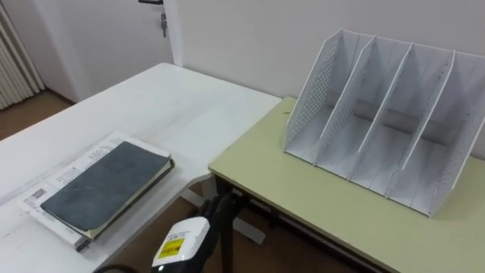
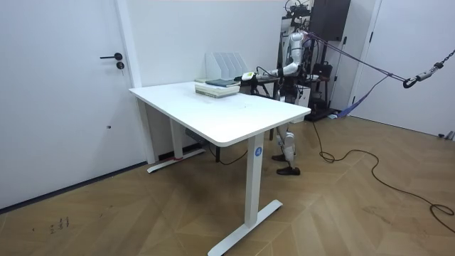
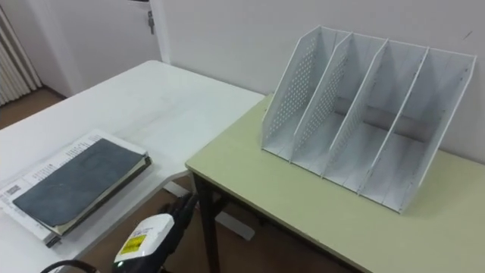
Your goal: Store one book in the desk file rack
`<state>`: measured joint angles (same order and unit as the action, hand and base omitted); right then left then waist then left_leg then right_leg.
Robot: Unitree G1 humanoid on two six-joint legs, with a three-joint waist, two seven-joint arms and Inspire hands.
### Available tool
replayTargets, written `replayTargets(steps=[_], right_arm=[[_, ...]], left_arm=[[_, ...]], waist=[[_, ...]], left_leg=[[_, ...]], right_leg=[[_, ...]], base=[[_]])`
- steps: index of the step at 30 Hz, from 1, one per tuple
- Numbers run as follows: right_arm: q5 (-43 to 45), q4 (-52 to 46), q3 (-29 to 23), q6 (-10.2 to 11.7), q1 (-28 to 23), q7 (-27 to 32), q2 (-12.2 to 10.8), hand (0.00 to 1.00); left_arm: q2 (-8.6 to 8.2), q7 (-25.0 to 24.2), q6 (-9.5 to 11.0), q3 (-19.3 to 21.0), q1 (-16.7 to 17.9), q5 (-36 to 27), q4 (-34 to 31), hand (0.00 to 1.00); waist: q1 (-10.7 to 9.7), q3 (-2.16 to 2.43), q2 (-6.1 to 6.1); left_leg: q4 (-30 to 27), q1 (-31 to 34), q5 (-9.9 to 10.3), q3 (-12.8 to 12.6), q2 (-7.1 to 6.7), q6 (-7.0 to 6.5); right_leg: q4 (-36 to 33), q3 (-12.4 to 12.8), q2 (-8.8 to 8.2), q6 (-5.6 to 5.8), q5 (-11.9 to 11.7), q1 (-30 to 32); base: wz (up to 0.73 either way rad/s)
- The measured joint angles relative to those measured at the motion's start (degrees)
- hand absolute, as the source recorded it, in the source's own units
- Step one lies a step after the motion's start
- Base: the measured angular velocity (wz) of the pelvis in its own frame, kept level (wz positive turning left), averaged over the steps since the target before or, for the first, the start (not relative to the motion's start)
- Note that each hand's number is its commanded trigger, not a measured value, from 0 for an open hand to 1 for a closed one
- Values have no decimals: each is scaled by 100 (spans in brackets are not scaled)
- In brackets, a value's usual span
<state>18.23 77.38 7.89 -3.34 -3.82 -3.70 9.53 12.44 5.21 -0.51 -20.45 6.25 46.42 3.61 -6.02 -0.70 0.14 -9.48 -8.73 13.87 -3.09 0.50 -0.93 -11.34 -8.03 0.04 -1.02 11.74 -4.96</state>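
A dark grey book (image 1: 106, 186) lies flat on top of a larger white printed book (image 1: 53, 189) near the edge of the white table (image 1: 167, 106). The white perforated file rack (image 1: 386, 121), with several upright slots that hold nothing, stands on the pale green desk (image 1: 303, 197) to the right. My left hand (image 1: 218, 208) shows as a dark shape low in the gap between table and desk, beyond its white wrist with a yellow label, right of the books and apart from them. In the room view the arm reaches toward the books (image 2: 217, 87), with the hand (image 2: 249, 76) beside them.
A narrow gap separates the table from the desk, with table legs and floor below. A wall runs behind both, with a door (image 1: 151, 23) at the far left. I stand at the table's far side in the room view, next to a dark equipment stand (image 2: 323, 43).
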Motion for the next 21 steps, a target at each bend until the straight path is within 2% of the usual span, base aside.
replayTargets(steps=[6,9,12,16,21], right_arm=[[3,82,-2,17,-65,34,0,0],[5,142,-5,23,-51,141,-2,0],[1,146,-12,8,-61,179,-16,0],[1,222,-8,-52,-73,149,-32,0],[-2,294,-13,-169,-101,101,-44,0]], left_arm=[[204,487,26,16,-1,468,-518,0],[258,781,112,60,-65,514,-707,0],[260,1040,141,147,-214,577,-723,0],[261,1337,141,270,-215,579,-740,0],[281,1451,134,354,-215,598,-763,0]], waist=[[-2,11,16],[-7,9,18],[3,23,41],[10,42,84],[12,47,93]], left_leg=[[0,-9,0,25,14,0],[-6,-17,0,34,6,0],[-9,-3,0,27,4,0],[-14,-45,-1,32,4,0],[-12,-76,-1,46,8,0]], right_leg=[[82,-10,13,-6,-54,-93],[85,-16,8,-4,-55,-105],[81,-54,-1,-1,-56,-87],[79,-32,1,-1,-56,-66],[64,-14,4,-2,-57,-90]], base=[[0],[1],[5],[0],[-1]])
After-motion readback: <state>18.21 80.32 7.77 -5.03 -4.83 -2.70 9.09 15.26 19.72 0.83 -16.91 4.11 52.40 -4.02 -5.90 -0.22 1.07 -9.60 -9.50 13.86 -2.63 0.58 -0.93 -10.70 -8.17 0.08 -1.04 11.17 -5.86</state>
